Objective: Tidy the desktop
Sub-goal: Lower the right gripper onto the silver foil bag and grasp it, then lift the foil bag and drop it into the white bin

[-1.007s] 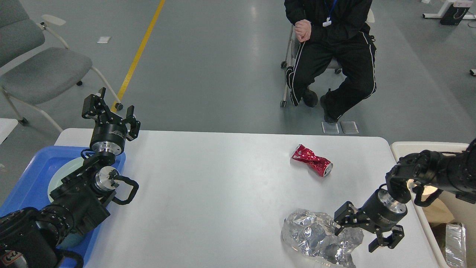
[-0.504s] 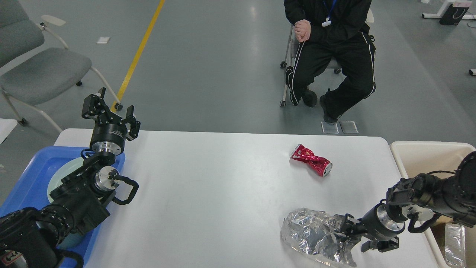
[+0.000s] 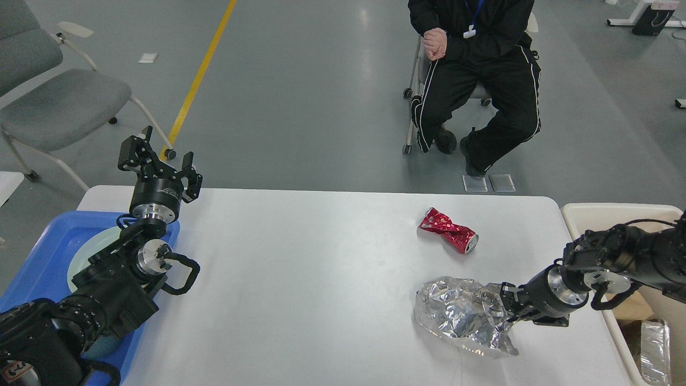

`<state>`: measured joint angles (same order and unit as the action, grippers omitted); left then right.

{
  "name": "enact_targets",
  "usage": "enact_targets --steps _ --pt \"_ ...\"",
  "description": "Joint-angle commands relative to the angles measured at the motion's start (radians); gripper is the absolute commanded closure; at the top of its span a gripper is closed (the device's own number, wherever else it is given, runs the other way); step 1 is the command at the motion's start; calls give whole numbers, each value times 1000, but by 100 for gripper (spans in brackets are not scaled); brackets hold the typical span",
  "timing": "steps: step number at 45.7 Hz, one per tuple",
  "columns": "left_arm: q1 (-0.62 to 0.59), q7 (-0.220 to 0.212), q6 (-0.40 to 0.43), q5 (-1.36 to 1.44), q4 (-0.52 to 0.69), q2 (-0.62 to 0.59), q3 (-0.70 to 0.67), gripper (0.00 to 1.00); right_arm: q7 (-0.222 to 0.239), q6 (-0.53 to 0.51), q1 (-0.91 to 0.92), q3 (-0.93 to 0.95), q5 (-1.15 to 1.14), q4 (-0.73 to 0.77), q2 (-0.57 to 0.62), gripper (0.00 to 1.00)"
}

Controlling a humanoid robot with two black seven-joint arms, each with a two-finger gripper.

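The white desktop (image 3: pixel 321 279) holds a crushed red can (image 3: pixel 449 231) at the back right and a crumpled silver foil bag (image 3: pixel 461 316) at the front right. My right gripper (image 3: pixel 506 305) comes in from the right, lies low over the tabletop and is shut on the right edge of the foil bag. My left gripper (image 3: pixel 159 161) is raised over the back left corner, points away from me, and is open and empty, far from both items.
A blue tray (image 3: pixel 37 252) with a pale plate (image 3: pixel 88 252) sits at the left edge under my left arm. A beige bin (image 3: pixel 600 214) stands off the right edge with foil trash inside. A seated person (image 3: pixel 477 80) faces the table; a grey chair (image 3: pixel 59 102) is back left.
My right gripper dropped low, closed on the foil bag's right edge and pulled it a little up and to the right. The left arm and the red can have not moved.
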<state>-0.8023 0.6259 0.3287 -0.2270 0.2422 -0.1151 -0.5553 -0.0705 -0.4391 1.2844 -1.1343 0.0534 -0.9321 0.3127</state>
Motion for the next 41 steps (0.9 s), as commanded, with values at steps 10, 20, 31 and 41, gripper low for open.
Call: enact_targets --steps 10,20,31,41 --pt "0 0 0 0 0 0 0 4 -3 -20 314 1 -6 -169 153 100" --pt "0 0 0 0 0 0 0 4 -5 -124 625 2 -6 -203 295 100" --pt "0 0 0 0 0 0 0 4 -3 -136 794 4 -9 -107 407 100" --pt "0 0 0 0 0 0 0 4 0 -57 664 -24 3 -25 445 100"
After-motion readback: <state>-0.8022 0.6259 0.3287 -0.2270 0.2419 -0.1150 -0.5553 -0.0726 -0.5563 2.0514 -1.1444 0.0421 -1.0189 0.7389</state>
